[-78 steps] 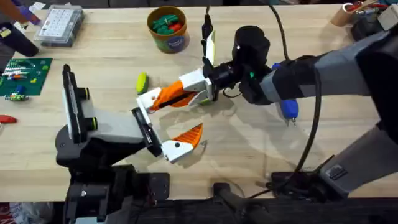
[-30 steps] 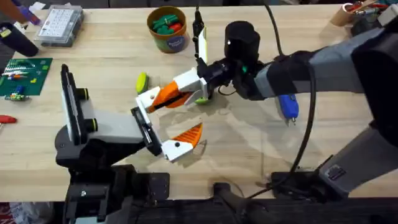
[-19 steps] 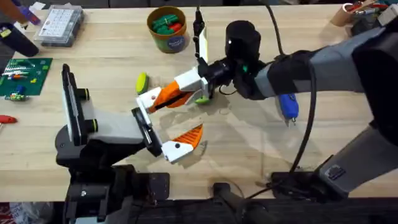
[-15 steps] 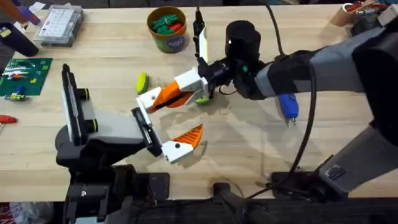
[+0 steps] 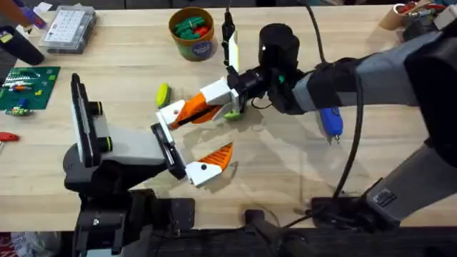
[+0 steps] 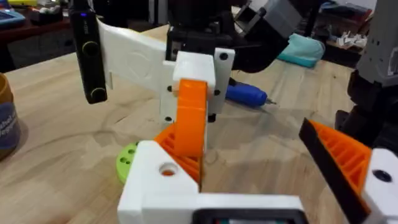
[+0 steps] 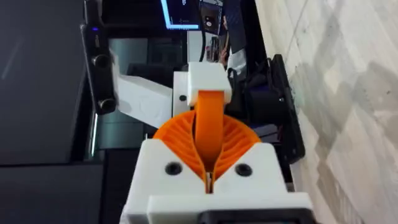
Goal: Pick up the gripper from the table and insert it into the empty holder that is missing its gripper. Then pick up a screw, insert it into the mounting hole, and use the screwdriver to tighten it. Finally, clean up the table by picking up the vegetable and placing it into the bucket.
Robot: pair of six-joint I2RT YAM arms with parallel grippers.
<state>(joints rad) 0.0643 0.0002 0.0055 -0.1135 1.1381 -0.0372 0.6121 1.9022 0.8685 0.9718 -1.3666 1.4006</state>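
Note:
My right gripper (image 5: 214,103) is shut on the orange wedge-shaped gripper (image 5: 191,111), its ribbed pads (image 7: 180,134) pressed on both sides of it. The wedge's far end sits against the white holder (image 5: 170,114), the bare jaw of my left gripper (image 5: 196,137). The left gripper stands open, its other jaw carrying a ribbed orange finger (image 5: 218,155). The left wrist view shows the wedge (image 6: 189,118) meeting the holder (image 6: 152,186), with the mounting hole (image 6: 166,169) on top. The blue screwdriver (image 5: 330,123) lies to the right. The bucket (image 5: 193,32) stands at the back. A yellow-green vegetable (image 5: 163,93) lies left of the holder.
A green disc (image 6: 127,162) lies on the table under the joined grippers. A clear parts box (image 5: 68,28) and a green circuit board (image 5: 25,87) sit at the far left. The bucket holds green and red pieces.
Since 2.6 s ago the right arm has shifted left and a little farther back with the orange wedge. Over the last second nothing has visibly moved.

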